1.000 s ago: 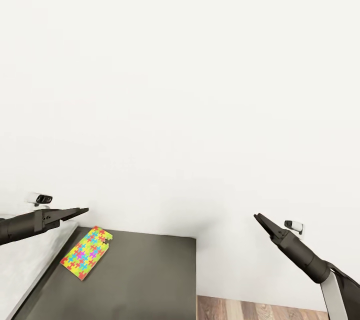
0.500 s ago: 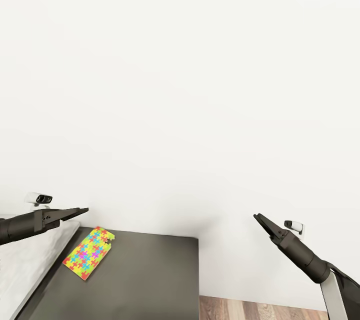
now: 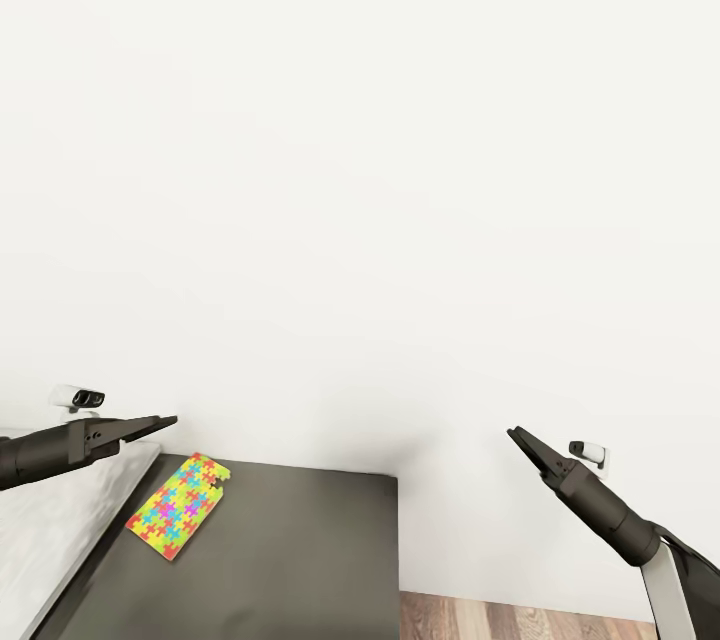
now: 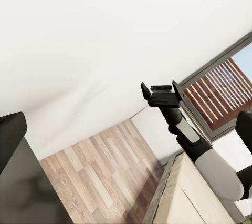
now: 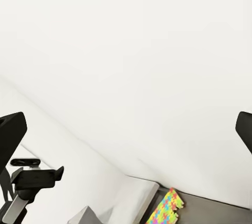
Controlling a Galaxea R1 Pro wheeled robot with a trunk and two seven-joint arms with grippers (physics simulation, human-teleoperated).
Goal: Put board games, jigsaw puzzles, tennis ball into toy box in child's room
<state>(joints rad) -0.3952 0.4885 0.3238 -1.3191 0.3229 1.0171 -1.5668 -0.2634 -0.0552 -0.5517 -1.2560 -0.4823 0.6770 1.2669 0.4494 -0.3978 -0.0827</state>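
One jigsaw puzzle (image 3: 178,518), a flat rectangle of bright interlocking pieces, lies on the table's lower dark grey section (image 3: 290,560) close to the wall; it also appears in the right wrist view (image 5: 165,209). My left gripper (image 3: 163,420) hovers open just above and left of it, over the light grey top (image 3: 50,530). My right gripper (image 3: 516,436) hangs open in the air to the right of the table, over the floor; the left wrist view catches it (image 4: 160,88) with its jaws apart. The toy box, board games and tennis ball are out of view.
A blank white wall (image 3: 360,170) rises right behind the table. Wood-plank floor (image 3: 520,618) lies to the right of the dark section's edge. The left wrist view takes in a beige bed corner (image 4: 197,197) and a grey-framed window (image 4: 223,90).
The whole view has shifted slightly, so the table and puzzle sit a bit further right in the picture. Both arms hold the same pose.
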